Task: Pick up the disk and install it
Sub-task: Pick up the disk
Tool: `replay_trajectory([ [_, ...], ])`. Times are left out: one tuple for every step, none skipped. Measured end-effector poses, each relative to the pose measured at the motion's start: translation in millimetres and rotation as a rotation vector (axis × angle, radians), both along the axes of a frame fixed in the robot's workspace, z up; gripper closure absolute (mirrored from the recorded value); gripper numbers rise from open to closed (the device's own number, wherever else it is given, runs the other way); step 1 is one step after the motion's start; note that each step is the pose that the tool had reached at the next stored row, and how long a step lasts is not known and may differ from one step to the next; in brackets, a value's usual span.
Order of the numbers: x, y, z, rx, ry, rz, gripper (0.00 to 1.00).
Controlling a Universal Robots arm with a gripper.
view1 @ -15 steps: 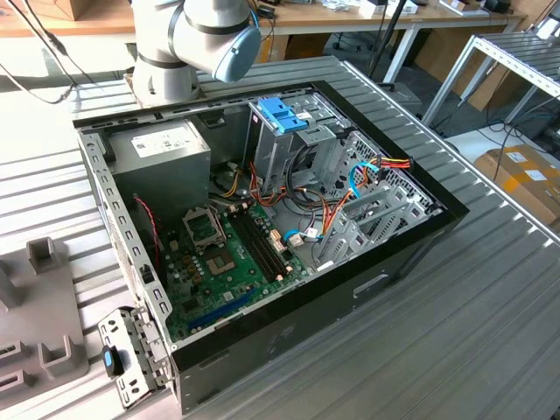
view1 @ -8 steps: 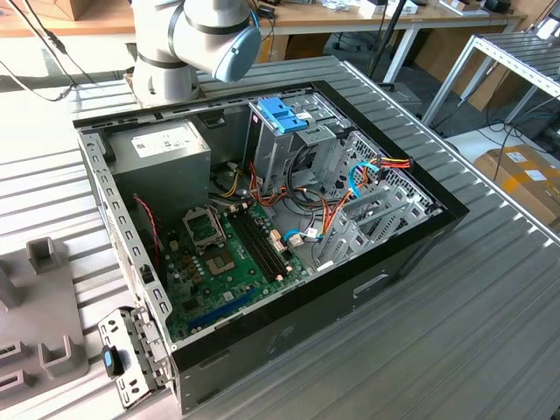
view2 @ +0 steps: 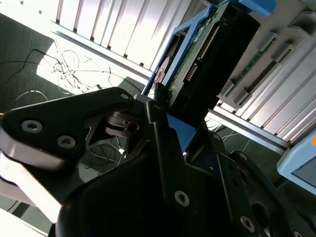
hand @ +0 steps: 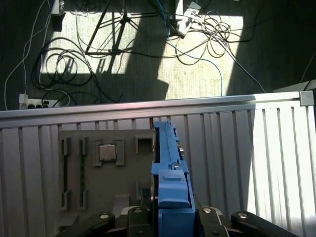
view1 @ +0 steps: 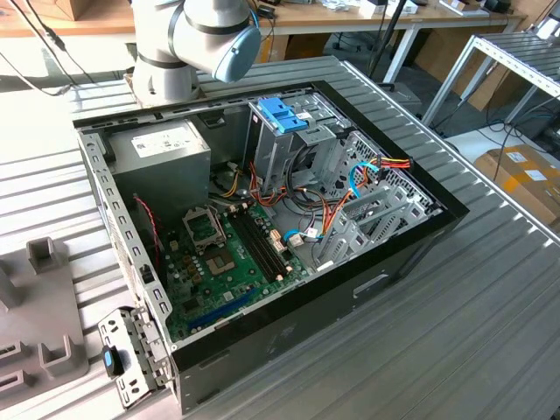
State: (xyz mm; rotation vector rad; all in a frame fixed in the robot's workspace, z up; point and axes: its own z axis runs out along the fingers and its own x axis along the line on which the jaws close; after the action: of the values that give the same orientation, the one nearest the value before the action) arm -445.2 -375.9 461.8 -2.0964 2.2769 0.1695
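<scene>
Gripping the disk (view2: pixel 207 54) at one short end, the end effector (view2: pixel 177 136) is closed on its two broad faces. The disk's long axis runs straight out ahead of the fingers. Beyond it in the first wrist view lies a grey tray (hand: pixel 128 187) on the tabletop (hand: pixel 247 148), and the disk looks clear of both.
</scene>
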Motion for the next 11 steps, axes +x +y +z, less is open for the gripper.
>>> replay_trajectory([
  [0.0,0.0,0.9,0.0001,0.0001,0.0,0.63],
  [0.0,0.0,1.7,0.0002,-0.0001,0.0,0.63],
  [0.0,0.0,2.8,0.0003,0.0,0.0,0.63],
  [0.0,0.0,3.7,0.0004,-0.0001,0.0,0.63],
  [0.0,0.0,4.5,0.0005,-0.0001,0.0,0.63],
  [0.0,0.0,6.0,0.0006,0.0,0.0,0.63],
  [0.0,0.0,7.0,0.0007,0.0,0.0,0.63],
  [0.0,0.0,8.0,0.0008,0.0,0.0,0.63],
  [0.0,0.0,9.0,0.0009,0.0,0.0,0.63],
  [0.0,0.0,9.8,0.001,0.0,0.0,0.63],
  [0.0,0.0,11.1,0.0011,0.0,0.0,0.63],
])
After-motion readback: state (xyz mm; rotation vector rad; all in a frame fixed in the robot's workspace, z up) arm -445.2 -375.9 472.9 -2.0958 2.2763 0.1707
